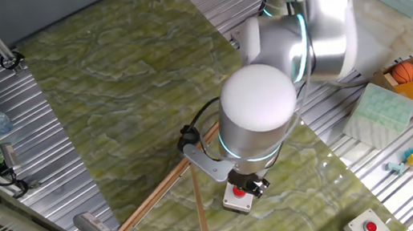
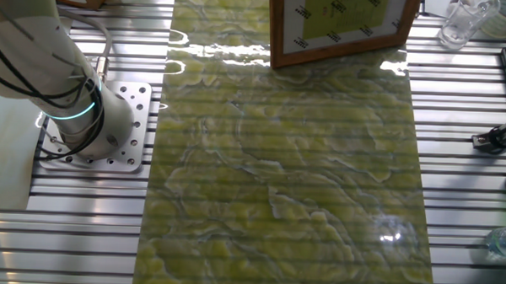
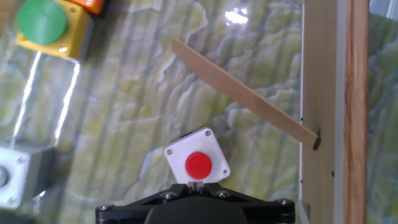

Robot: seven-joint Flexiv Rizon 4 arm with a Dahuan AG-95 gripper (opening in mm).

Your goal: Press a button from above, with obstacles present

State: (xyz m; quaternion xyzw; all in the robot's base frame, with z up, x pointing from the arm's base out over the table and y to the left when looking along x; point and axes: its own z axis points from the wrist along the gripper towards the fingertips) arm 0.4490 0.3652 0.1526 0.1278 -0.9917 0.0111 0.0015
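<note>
The button [image 3: 199, 165] is round and red, set in a small light grey box [image 3: 211, 144] on the green marbled mat. It also shows in one fixed view [image 1: 240, 192], under the hand. My gripper [image 3: 196, 183] is shut and empty, its fingertips pressed together right over the button's near edge; they do not touch it. In one fixed view the gripper [image 1: 252, 184] hangs well above the box. One wooden prop leg slants beyond the box and meets the back of a standing frame [image 3: 356, 93] along the right. The frame and its leg show left of the box.
A yellow box with a green button [image 3: 43, 28] stands at the far left, a grey box [image 3: 15, 177] nearer left. Another grey red-button box [image 1: 368, 227] sits on the green mat to the right. The other fixed view shows the arm base [image 2: 85, 119] and a framed board [image 2: 341, 27].
</note>
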